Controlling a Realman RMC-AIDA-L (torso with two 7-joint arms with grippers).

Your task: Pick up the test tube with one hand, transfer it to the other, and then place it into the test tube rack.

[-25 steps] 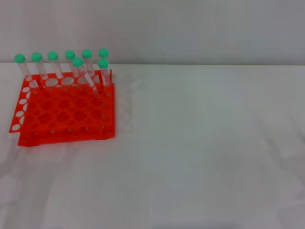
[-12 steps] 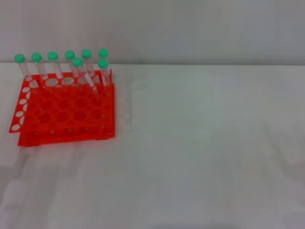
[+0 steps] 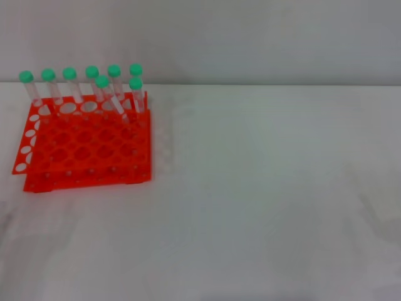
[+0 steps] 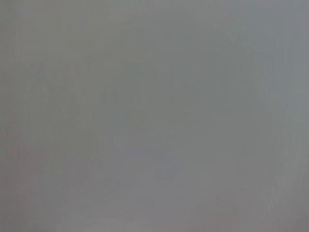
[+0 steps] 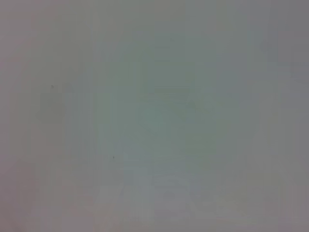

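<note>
Neither of my claws shows in any view, so I cannot tell how they stand. The test tube rack (image 3: 84, 144) sits on the table (image 3: 263, 188) at ten o'clock, eight green-capped tubes (image 3: 102, 82) standing along its far edge.

A white table (image 3: 263, 200) fills the head view, meeting a plain grey wall (image 3: 250, 37) at its far edge.

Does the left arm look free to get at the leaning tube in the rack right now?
Probably yes: the leaning tube stands exposed in the rack, nothing above it. Neither gripper is in view.
</note>
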